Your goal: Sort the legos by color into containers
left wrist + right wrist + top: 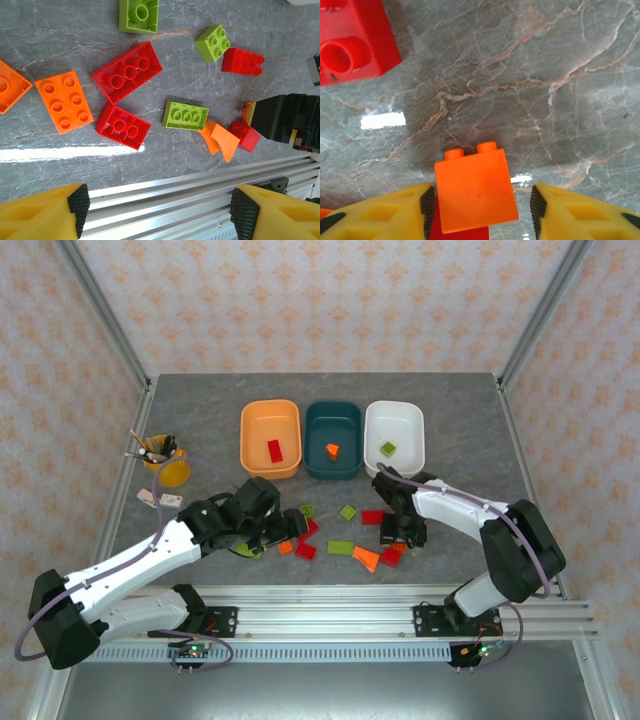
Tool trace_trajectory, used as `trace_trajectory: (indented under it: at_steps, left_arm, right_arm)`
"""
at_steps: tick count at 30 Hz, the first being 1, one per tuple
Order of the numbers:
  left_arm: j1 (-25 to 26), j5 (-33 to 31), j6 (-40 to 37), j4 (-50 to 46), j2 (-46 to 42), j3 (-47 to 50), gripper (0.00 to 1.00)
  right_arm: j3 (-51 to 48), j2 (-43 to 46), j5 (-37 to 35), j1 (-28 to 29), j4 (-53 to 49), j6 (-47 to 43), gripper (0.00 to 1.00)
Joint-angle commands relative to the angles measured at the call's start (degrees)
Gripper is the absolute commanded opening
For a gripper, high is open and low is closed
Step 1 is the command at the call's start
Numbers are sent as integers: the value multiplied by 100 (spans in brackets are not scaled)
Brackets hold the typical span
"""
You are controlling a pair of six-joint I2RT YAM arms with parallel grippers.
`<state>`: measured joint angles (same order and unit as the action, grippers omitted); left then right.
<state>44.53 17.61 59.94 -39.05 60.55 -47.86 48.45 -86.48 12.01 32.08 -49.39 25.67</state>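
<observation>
Three containers stand in a row at the back: a light orange tub (pixel 270 406) with a red lego (pixel 274 450), a dark teal tub (pixel 333 406) with an orange lego (pixel 332 450), and a white tub (pixel 394 406) with a green lego (pixel 387 448). Several loose legos lie near the front, among them a red one (pixel 127 72), an orange one (pixel 64 101) and a green one (pixel 185 115). My right gripper (pixel 481 205) is low over the table, open, its jaws either side of an orange brick (pixel 472 192) that rests beside a red one. My left gripper (pixel 157 210) is open with nothing between its fingers.
A yellow cup of pens (pixel 165 462) stands at the far left. The aluminium rail (pixel 400 600) runs along the table's near edge, nearer to me than my left fingers. Another red brick (pixel 352 42) lies just beyond the right gripper.
</observation>
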Motion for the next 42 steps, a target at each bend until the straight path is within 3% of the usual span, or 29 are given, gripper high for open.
trace_trajectory:
  at_steps: [1,16,23,28,33,42]
  left_arm:
    - [42,-58,-70,123,59,-189,78]
    - [57,-155,-104,105,172,-411,78]
    - [-183,-768,-244,-388,189,-1208,78]
    - [-1017,-629,-466,-639,439,-1834,79]
    - [-1786,-513,-772,-700,929,-2415,79]
    - [-2156,-410,-829,-470,1459,-2866,79]
  right_arm:
    - [-40,-137,-54,-103,162,-76,51]
    - [-54,58,-286,-157,366,335,34]
    - [1287,489,-504,-125,-171,147,32]
    - [3019,-448,-655,184,-370,-147,32]
    - [4798,-2017,-568,318,-430,-216,32]
    - [6905,-4174,-65,257,-615,161,32]
